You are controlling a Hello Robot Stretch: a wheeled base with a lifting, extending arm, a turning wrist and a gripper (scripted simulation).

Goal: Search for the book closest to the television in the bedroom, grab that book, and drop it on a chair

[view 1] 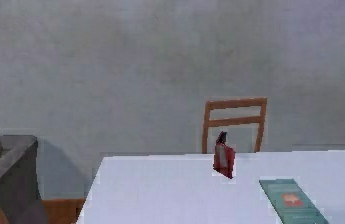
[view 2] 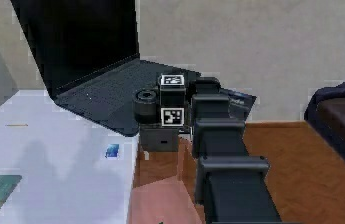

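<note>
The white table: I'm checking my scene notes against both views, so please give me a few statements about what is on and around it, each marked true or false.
1. A wooden chair stands behind the white table in the forward view. True.
2. The teal book stands upright on the table. False: it lies flat on the tabletop.
3. The laptop in the arm side view has its lid up. True.
4. The small red object sits on the chair's seat. False: it stands on the table, in front of the chair.
5. The end effector has bare floor behind it. False: the laptop lies behind it, so I cannot tell whether it holds anything.
</note>
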